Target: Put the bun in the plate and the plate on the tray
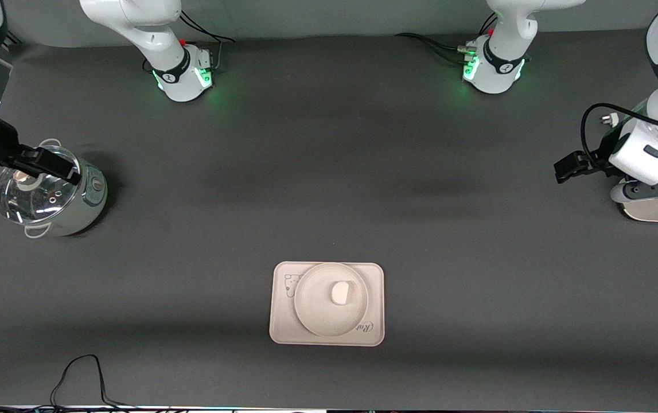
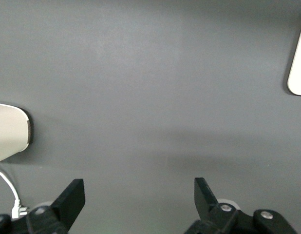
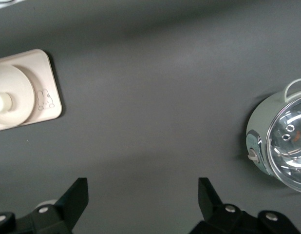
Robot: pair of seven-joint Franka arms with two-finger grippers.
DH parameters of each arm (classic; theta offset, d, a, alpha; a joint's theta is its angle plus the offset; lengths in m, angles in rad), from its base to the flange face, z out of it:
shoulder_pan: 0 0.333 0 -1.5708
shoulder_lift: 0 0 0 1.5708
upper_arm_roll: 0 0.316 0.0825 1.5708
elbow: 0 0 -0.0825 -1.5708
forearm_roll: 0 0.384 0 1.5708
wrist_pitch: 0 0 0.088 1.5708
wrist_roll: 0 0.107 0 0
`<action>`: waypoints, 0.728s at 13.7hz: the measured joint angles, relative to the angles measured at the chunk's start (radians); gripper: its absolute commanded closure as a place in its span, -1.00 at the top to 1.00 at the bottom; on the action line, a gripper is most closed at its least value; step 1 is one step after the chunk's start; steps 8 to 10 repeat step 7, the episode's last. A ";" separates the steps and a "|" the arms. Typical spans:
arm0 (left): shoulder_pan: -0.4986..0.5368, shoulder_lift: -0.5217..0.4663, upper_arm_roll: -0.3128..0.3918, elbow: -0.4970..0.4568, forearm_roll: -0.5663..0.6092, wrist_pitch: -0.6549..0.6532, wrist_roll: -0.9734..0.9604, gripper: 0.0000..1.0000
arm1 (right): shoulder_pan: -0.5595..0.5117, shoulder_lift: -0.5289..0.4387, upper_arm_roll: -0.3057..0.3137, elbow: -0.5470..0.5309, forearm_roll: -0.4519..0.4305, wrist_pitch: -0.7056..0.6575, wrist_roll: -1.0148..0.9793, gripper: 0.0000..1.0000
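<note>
Bun [image 1: 340, 293] sits on plate [image 1: 331, 299]; plate rests on tray [image 1: 327, 303], near front camera, mid-table. I judge both steps done; nothing further called for beyond keeping arms parked. Left gripper [image 2: 140, 201] over bare mat at left arm's end, fingers spread, empty. Right gripper [image 3: 143, 200] over mat beside pot [image 1: 50, 192] at right arm's end, likewise released. Dark grey mat [image 1: 329, 172]; cable [image 1: 82, 378] at front edge.

Even overhead light, soft banded shadows on table [image 1: 329, 189], sharp focus.
</note>
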 measured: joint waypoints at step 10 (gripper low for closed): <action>-0.013 0.000 -0.008 0.014 -0.003 -0.003 -0.003 1.00 | -0.010 -0.005 0.024 -0.012 -0.011 0.000 0.001 1.00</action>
